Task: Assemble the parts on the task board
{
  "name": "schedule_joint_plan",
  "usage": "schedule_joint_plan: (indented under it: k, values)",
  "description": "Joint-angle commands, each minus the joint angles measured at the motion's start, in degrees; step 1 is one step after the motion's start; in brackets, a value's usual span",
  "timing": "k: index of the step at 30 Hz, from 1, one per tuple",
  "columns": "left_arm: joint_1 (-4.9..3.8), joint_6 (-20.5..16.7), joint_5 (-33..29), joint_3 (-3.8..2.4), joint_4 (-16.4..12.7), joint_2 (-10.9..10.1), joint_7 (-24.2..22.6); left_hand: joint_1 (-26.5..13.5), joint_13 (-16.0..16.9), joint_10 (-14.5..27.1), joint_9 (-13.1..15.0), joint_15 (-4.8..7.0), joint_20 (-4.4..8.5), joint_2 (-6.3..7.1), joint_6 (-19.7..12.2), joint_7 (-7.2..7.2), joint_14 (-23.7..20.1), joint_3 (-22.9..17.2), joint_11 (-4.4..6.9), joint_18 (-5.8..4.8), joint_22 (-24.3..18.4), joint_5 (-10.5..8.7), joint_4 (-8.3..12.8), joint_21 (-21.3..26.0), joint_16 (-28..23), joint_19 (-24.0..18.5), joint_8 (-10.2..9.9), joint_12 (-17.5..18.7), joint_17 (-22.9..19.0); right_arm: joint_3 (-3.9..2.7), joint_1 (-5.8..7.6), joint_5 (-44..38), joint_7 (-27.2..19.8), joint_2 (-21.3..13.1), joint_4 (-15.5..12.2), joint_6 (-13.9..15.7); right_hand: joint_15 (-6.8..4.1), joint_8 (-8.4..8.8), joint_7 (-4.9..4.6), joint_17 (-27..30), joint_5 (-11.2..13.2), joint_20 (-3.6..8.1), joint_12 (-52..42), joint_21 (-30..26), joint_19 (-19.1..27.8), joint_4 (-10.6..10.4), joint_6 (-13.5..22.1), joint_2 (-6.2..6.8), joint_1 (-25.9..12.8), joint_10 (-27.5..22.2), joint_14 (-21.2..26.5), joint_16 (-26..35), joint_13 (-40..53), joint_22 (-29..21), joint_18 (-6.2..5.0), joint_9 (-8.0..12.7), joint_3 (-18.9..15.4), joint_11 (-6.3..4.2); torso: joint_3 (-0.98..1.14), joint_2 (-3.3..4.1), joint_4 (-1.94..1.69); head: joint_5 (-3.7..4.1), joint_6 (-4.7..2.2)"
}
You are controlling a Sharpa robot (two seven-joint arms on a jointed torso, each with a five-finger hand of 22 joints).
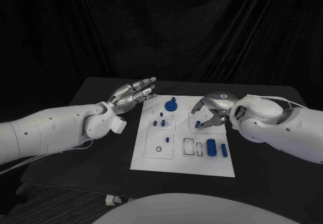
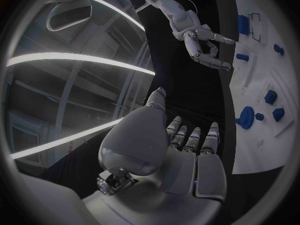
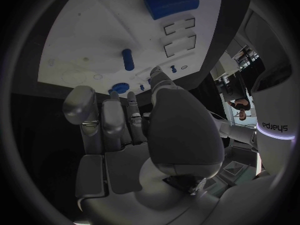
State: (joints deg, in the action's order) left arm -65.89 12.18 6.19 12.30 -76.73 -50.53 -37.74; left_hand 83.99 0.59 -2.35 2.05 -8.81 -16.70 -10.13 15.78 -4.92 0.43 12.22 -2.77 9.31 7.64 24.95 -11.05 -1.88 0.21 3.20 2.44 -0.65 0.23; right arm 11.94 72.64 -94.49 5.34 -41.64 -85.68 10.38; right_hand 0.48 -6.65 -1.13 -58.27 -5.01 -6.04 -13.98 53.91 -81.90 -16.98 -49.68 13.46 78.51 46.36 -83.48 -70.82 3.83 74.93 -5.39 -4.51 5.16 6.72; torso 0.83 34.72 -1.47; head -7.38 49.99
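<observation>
The white task board [image 1: 151, 161] lies mid-table with several blue parts on it. A round blue part [image 1: 171, 105] sits at its far edge, two short pegs [image 1: 158, 123] stand left of centre, and a long blue cylinder [image 1: 211, 146] lies near the right side. My right hand [image 1: 210, 112] hovers over the board's far right area, fingers curved down and apart above a blue peg [image 1: 198, 124], holding nothing. My left hand [image 1: 135, 95] is raised beside the board's far left corner, fingers stretched out, empty. The right wrist view shows the cylinder [image 3: 170, 2] and a peg [image 3: 128, 59] beyond my fingers [image 3: 115, 120].
Two outlined rectangular slots [image 1: 193, 148] and a small ring [image 1: 158, 149] mark the board's near half. Black table [image 1: 269, 163] surrounds the board on all sides. In the left wrist view the right hand [image 2: 203, 45] hangs over the board [image 2: 262, 150].
</observation>
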Motion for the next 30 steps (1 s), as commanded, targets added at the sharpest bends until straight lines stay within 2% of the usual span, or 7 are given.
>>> schedule_joint_plan:
  k: [1,6,9,12,17,22,30]
  values:
    - [0.12,0.71,-0.37,-0.06,-0.03,0.13,-0.59,0.25,-0.01,0.44,0.08,-0.39,-0.07,-0.27,0.44,-0.12,0.11,0.03,-0.06,0.45,0.03,0.28,0.30,0.12,0.18,0.18,0.20,-0.15,0.01,-0.04,-0.66,0.31,0.87,0.37,0.73,-2.09,0.26,0.15,-0.33,0.10,-0.21,-0.21,-0.19,0.28,-0.25,0.04,-0.27,-0.60,0.14,0.46,-0.22,-0.18,-0.10,6.75,-0.73,0.08,0.56,-0.05,0.06,0.15,-0.02,0.03,0.01]
    - [0.17,0.77,-0.37,-0.06,-0.05,0.05,-0.58,0.28,0.00,0.43,0.09,-0.40,-0.07,-0.28,0.49,-0.13,0.11,0.02,-0.07,0.46,0.02,0.34,0.34,0.12,0.18,0.18,0.22,-0.15,0.01,-0.04,-1.46,0.22,-0.28,1.06,2.10,-0.57,0.30,0.25,-2.93,-0.24,-3.85,-0.38,-0.22,1.06,-0.48,0.97,-1.93,-3.21,4.30,2.71,-0.40,-0.52,-0.12,6.97,-0.65,0.13,2.87,-0.33,0.05,0.15,-0.04,0.10,0.01]
    - [0.19,0.73,-0.37,-0.06,-0.11,-0.03,-0.57,0.31,0.00,0.43,0.08,-0.41,-0.07,-0.30,0.44,-0.14,0.11,0.01,-0.08,0.46,0.04,0.38,0.39,0.11,0.19,0.20,0.22,-0.15,0.01,-0.04,-2.00,0.19,-0.94,1.55,2.95,0.42,0.30,0.32,-3.26,-0.16,-5.18,-0.37,-0.13,1.07,-0.49,1.68,-2.42,-3.86,5.58,3.35,-0.40,-0.52,-0.15,6.99,-0.65,0.15,3.43,-0.41,0.06,0.14,-0.04,0.19,0.01]
    - [0.21,0.77,-0.37,-0.06,-0.27,-0.11,-0.41,0.45,0.02,0.36,0.09,-0.46,-0.08,-0.35,0.55,-0.24,0.13,-0.04,-0.20,0.47,0.04,0.63,0.62,0.10,0.20,0.24,0.26,-0.19,0.02,-0.04,-2.71,0.18,-1.39,2.15,3.76,1.05,0.30,0.44,-3.82,-0.17,-8.12,-0.35,0.10,1.17,-0.51,3.47,-3.35,-5.00,7.39,4.32,-0.40,-0.60,-0.17,7.02,-0.62,0.17,4.49,-0.48,0.04,0.11,-0.06,0.14,0.01]
    - [0.23,0.90,-0.37,-0.06,-0.36,-0.09,-0.20,0.70,0.05,0.28,0.09,-0.47,-0.08,-0.43,0.62,-0.45,0.15,-0.13,-0.44,0.47,0.00,0.95,1.02,0.09,0.21,0.28,0.30,-0.24,0.02,-0.04,-3.32,0.17,-1.57,2.71,4.45,1.44,0.36,0.32,-4.42,0.06,-9.03,-0.38,0.04,1.15,-0.47,5.01,-4.78,-5.72,8.27,5.98,-0.32,-0.53,-0.16,7.03,-0.63,0.11,5.43,-0.54,0.03,0.09,-0.03,0.09,0.01]
    - [0.24,0.94,-0.37,-0.06,-0.39,0.02,-0.11,1.07,0.05,0.26,0.09,-0.62,-0.08,-0.48,0.63,-0.49,0.20,-0.26,-0.49,0.45,-0.01,1.59,1.69,0.08,0.25,0.34,0.33,-0.26,0.05,-0.04,-3.67,0.17,-1.78,2.98,4.92,1.63,0.33,-0.26,-4.38,0.11,-10.03,-0.37,-0.02,1.14,-0.39,6.35,-7.26,-6.22,8.61,8.58,-0.25,-0.57,-0.13,7.03,-0.64,-0.41,6.77,-0.67,0.04,0.10,-0.03,0.04,0.01]
    - [0.27,1.17,-0.37,-0.06,-0.31,0.24,-0.05,1.20,0.05,0.27,0.09,-0.72,-0.08,-0.54,0.66,-0.49,0.25,-0.34,-0.49,0.45,0.00,1.85,1.95,0.07,0.28,0.38,0.35,-0.26,0.07,-0.04,-3.82,0.16,-2.52,2.83,4.84,2.87,-0.75,-1.34,-5.32,-0.46,-9.77,0.40,0.25,2.17,-0.57,7.56,-11.16,-5.97,8.93,14.65,-0.47,-1.02,-0.15,7.26,-0.55,-1.77,9.80,-2.00,0.03,0.14,-0.07,0.15,0.01]
